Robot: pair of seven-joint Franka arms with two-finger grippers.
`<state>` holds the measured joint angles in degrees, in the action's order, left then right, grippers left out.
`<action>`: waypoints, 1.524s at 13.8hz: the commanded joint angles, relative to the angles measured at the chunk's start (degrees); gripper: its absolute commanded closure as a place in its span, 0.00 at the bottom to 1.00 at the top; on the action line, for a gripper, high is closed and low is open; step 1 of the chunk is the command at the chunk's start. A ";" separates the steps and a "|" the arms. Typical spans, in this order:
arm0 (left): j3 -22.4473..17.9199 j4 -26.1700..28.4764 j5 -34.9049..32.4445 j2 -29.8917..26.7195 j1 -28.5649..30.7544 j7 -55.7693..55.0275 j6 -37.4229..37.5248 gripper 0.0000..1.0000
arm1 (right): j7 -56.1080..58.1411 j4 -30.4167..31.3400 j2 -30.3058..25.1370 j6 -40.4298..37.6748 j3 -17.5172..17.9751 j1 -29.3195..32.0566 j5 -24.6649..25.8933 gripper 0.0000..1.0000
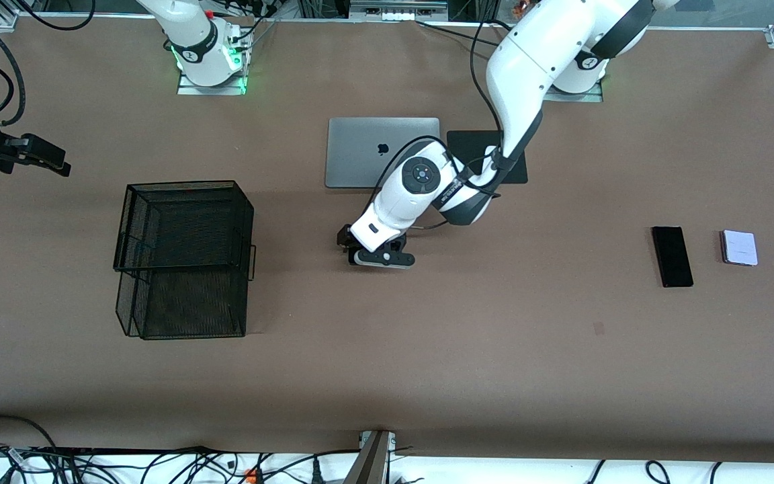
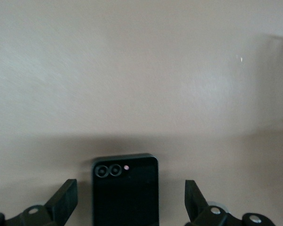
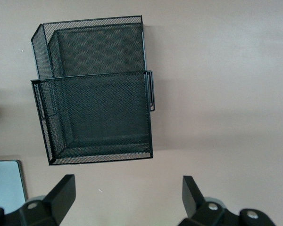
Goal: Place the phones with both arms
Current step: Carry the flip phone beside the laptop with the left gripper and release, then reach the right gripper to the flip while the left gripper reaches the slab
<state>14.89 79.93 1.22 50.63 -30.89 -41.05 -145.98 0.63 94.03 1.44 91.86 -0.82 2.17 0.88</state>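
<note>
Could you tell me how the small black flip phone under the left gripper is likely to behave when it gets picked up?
The black flip phone looks like a rigid folded slab, so it probably will not flex. It lies flat on the table, so it seems unlikely to roll or tip. Its smooth dark shell may be slippery, and the open left gripper straddles it with gaps on both sides.

Even overhead light is falling on the brown desk (image 1: 562, 349), casting soft shadows beside the mesh basket (image 1: 185, 259). The edge nearest the front camera is lying darker. The left wrist view is looking hazy, a shadow band crossing above the black flip phone (image 2: 125, 190).
</note>
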 commanded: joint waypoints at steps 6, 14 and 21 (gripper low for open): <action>-1.00 1.45 -18.15 -18.53 15.57 11.47 43.82 0.00 | -1.58 -0.07 1.37 1.90 1.09 -7.68 -0.17 0.00; 0.49 11.00 -16.42 -23.20 45.89 36.39 38.87 0.00 | -39.52 -9.00 19.96 14.39 1.00 -39.49 0.09 0.00; 0.67 32.38 -16.60 -23.91 59.70 47.53 10.92 0.00 | -46.42 -13.53 35.55 24.49 0.74 -46.29 2.80 0.00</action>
<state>14.55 105.88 -15.83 29.44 25.47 2.38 -129.22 -46.58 81.77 33.97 114.50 0.28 -44.58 1.92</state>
